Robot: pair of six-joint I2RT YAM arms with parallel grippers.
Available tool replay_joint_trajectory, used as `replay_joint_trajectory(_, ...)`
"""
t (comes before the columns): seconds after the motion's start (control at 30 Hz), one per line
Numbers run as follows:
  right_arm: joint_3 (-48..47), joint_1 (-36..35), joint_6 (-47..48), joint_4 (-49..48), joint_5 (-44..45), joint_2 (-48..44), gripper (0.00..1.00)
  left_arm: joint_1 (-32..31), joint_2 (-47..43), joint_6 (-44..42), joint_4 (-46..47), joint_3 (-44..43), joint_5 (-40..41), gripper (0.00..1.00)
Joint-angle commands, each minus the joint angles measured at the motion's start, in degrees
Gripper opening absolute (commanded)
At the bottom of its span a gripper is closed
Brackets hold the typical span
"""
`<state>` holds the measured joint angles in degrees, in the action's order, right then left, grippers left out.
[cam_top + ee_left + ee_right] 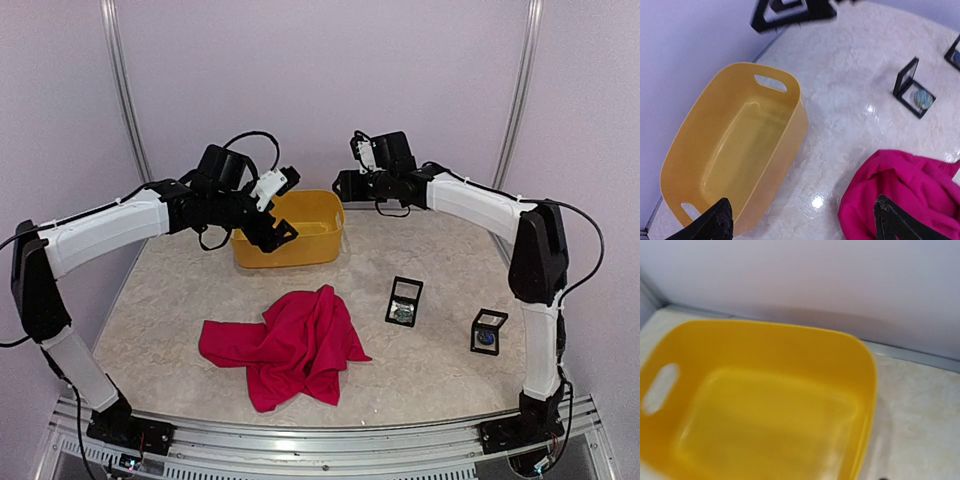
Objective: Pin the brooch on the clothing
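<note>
The clothing (290, 345), a crimson-pink shirt, lies crumpled on the table in front of the arms; the left wrist view shows it at the lower right (910, 190). To its right stands a black-framed box (404, 302) with a small round blue-green brooch (923, 98) inside. My left gripper (278, 232) hangs over the near left rim of the yellow tub. It is open wide and empty (802, 222), one fingertip (720, 220) over the tub wall, the other over the shirt's edge. My right gripper (345, 186) hovers at the tub's back right corner, its fingers out of the wrist view.
A yellow plastic tub (320, 245) with handle slots stands empty at the back centre (790, 130) (860, 390). A second black-framed box (488, 332) with a small blue piece stands near the right arm. Walls close in behind and on both sides.
</note>
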<state>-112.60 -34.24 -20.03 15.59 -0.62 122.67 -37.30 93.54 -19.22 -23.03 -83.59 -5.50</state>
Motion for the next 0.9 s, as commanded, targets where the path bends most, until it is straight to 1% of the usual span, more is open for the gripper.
replay_joint_trajectory(0.0,13.1,-2.2,5.9,0.2,-6.5,-11.1,0.65,-0.3,3.9,-17.1,1.6,6.4,4.3,0.95)
replay_joint_trajectory(0.07,19.8,-3.2,7.4,-1.3,-10.3,-15.4,0.67,2.6,4.9,-16.9,4.5,5.0,1.9,0.97)
replay_joint_trajectory(0.13,26.4,-4.3,8.6,-3.2,-14.9,-19.3,0.67,4.5,8.1,-17.5,5.0,1.6,2.8,0.96)
replay_joint_trajectory(0.2,32.5,-6.0,10.1,-5.2,-18.2,-22.8,0.68,5.1,11.1,-19.1,6.8,-1.0,5.2,0.97)
replay_joint_trajectory(0.3,39.1,-9.4,13.1,-6.3,-19.6,-25.0,0.68,5.3,16.8,-21.0,5.8,-4.7,5.3,0.96)
replay_joint_trajectory(0.43,41.8,-12.7,14.6,-4.6,-20.1,-25.2,0.69,5.4,23.5,-22.0,5.2,-8.5,4.4,0.93)
replay_joint_trajectory(0.47,42.0,-13.0,14.6,-4.1,-20.3,-25.5,0.69,5.6,25.0,-21.6,5.5,-9.2,4.5,0.90)
replay_joint_trajectory(0.53,41.9,-13.1,14.4,-3.0,-20.5,-26.4,0.68,6.2,26.7,-19.9,5.2,-11.1,3.6,0.81)
replay_joint_trajectory(0.57,41.7,-13.1,14.7,-2.5,-20.3,-27.2,0.68,6.5,27.6,-19.7,4.8,-11.6,2.3,0.79)
replay_joint_trajectory(0.63,41.3,-13.0,15.9,-1.6,-19.4,-29.3,0.68,7.0,28.1,-19.5,4.8,-11.7,1.4,0.70)
replay_joint_trajectory(0.67,41.2,-13.0,16.8,-1.3,-18.7,-30.5,0.68,7.2,28.3,-19.1,4.7,-11.8,1.1,0.63)
replay_joint_trajectory(0.7,41.1,-13.0,17.7,-1.0,-17.9,-31.6,0.68,7.5,28.6,-18.4,4.4,-12.2,1.0,0.53)
replay_joint_trajectory(0.77,41.0,-12.6,19.3,0.1,-15.8,-33.7,0.72,8.0,28.9,-16.5,2.8,-13.6,0.8,0.27)
replay_joint_trajectory(0.8,40.9,-12.2,19.4,1.0,-14.6,-34.6,0.72,8.3,28.9,-15.3,2.0,-14.1,0.7,0.16)
replay_joint_trajectory(0.83,40.6,-11.6,19.4,2.5,-12.8,-35.9,0.72,8.7,28.8,-14.0,0.9,-14.5,0.4,0.06)
replay_joint_trajectory(0.87,40.4,-10.5,21.0,3.9,-10.6,-36.9,0.72,9.3,28.4,-12.4,-0.3,-15.0,0.0,0.00)
